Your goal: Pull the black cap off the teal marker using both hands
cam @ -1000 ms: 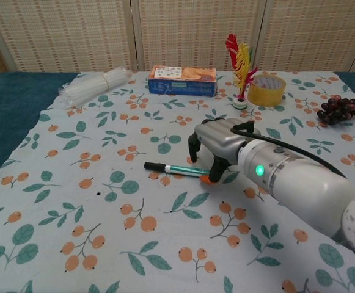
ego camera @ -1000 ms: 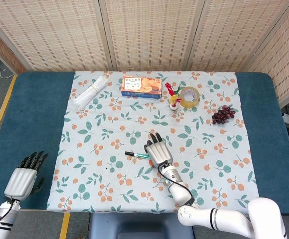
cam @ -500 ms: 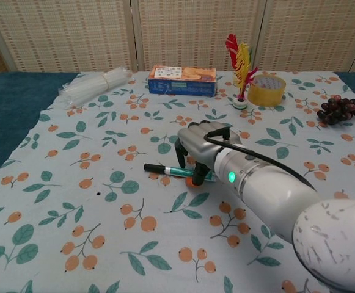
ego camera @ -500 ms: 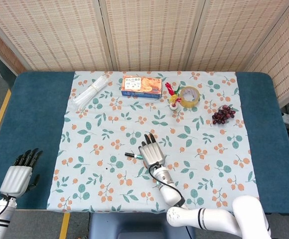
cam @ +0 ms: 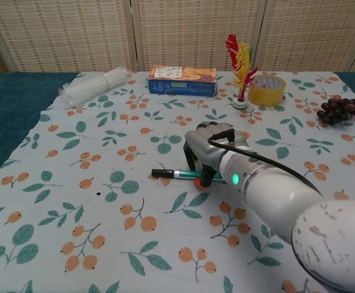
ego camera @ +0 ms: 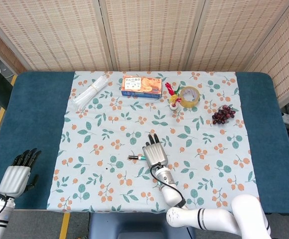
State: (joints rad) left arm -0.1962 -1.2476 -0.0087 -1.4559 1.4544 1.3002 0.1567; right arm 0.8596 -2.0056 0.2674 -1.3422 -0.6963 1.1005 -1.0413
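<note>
The teal marker lies level, just over the floral cloth, its black cap pointing left. My right hand sits over the marker's right part, fingers curled down around the teal barrel and the thumb across its near side. From above, the right hand covers most of the marker, so only the cap end sticks out on the left. My left hand hovers far off at the table's left front corner, fingers stretched out and holding nothing. The chest view does not show it.
At the back of the cloth lie a clear plastic bundle, an orange-and-blue box, a feather shuttlecock and a tape roll. Dark grapes sit at the right.
The right hand has closed around the marker and drawn it slightly right and toward me. The left hand stayed at the table's left front corner.
</note>
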